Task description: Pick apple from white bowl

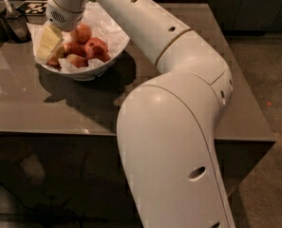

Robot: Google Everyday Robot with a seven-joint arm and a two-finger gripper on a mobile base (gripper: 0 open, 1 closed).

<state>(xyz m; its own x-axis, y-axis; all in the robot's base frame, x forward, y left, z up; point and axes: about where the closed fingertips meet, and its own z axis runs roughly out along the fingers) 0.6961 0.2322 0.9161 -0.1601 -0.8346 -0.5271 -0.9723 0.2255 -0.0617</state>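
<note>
In the camera view, a white bowl (pixel 92 71) is seen standing on a glossy grey-brown worktop (pixel 31 106), toward its far left corner and well back from the near edge. The bowl is lined with crumpled white paper (pixel 108 28), which rises above the rim on the far side. Several apples are heaped inside. The apple (pixel 82 33), pale orange with a red blush, is placed at the far side of the heap, against the paper. The redder apples (pixel 97 49) are gathered just in front of it and to its right, touching one another.

The tool (pixel 49 42), pale yellow, is lowered into the left part of the bowl, beside the heap and just left of the apple. Whether contact is made with any fruit cannot be told. Whether the tool is spread or pressed together also cannot be told from this angle. It is carried by a large white arm (pixel 178 127), which is stretched from the near right of the picture across the worktop to the bowl, so that much of the right half of the worktop is hidden.

A dark container (pixel 14 25) is set at the far left edge, beside the bowl. A black-and-white marker (pixel 33 6) is laid flat behind the container, at the far edge. A dark shadow is cast on the worktop in front of the bowl. Grey floor (pixel 266 61) is visible beyond the right edge.
</note>
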